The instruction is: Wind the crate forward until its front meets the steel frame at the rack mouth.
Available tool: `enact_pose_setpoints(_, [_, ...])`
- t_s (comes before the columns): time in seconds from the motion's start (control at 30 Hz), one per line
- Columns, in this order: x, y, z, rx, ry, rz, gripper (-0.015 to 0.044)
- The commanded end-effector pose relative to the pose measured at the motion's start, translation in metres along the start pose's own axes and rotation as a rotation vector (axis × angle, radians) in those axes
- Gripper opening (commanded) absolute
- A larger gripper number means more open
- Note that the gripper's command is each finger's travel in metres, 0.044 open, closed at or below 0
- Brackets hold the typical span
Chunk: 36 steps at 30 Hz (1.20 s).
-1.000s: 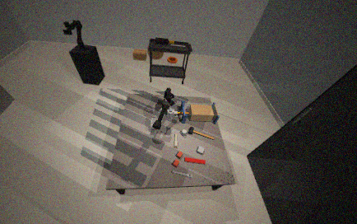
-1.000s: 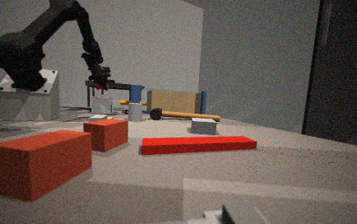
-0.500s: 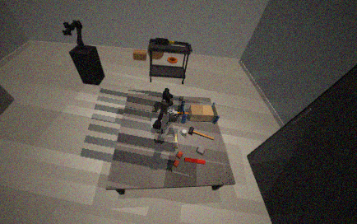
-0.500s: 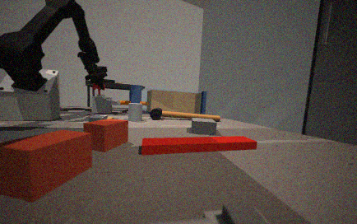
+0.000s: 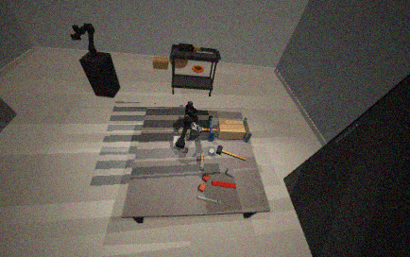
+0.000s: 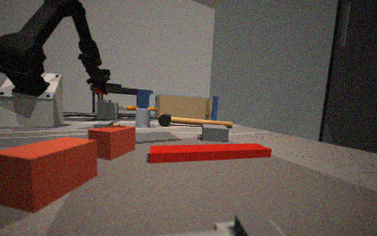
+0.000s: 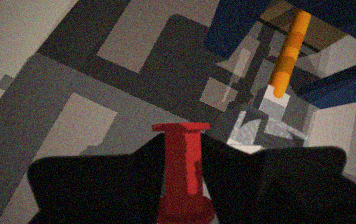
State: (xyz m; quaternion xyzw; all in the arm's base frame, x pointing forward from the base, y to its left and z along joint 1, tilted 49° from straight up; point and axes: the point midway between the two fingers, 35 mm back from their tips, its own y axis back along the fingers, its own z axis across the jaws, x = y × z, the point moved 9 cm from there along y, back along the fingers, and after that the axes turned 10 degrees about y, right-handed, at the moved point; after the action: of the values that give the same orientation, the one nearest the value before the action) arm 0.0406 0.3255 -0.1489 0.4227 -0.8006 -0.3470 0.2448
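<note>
The red knob [image 7: 183, 165] [image 6: 101, 91] is clamped between the fingers of the gripper [image 7: 179, 137] [image 6: 102, 88] [image 5: 195, 127], at the winch [image 6: 107, 110] [image 7: 270, 131]; whether the key is seated cannot be told. Beyond the winch stands the crate [image 6: 181, 107] [image 5: 232, 127], joined to it by the orange strap [image 7: 291, 55] [image 6: 132, 108] [image 5: 210, 129]. The blue frame [image 6: 143, 99] [image 5: 213, 127] is between winch and crate. The knob looks hard, smooth and light, with a flange to stop slipping; it is best gripped midway along its shaft. The crate is probably stiff and fairly heavy, so slow, even winding is advised, lest it tip.
</note>
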Motion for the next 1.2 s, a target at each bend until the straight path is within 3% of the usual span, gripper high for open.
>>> enact_pose_setpoints(0.0, [0.017,0.003,0.004,-0.007,0.026,0.030,0.0000])
enact_pose_setpoints(1.17, [0.055,0.021,-0.004,-0.007,0.028,0.033,0.0000])
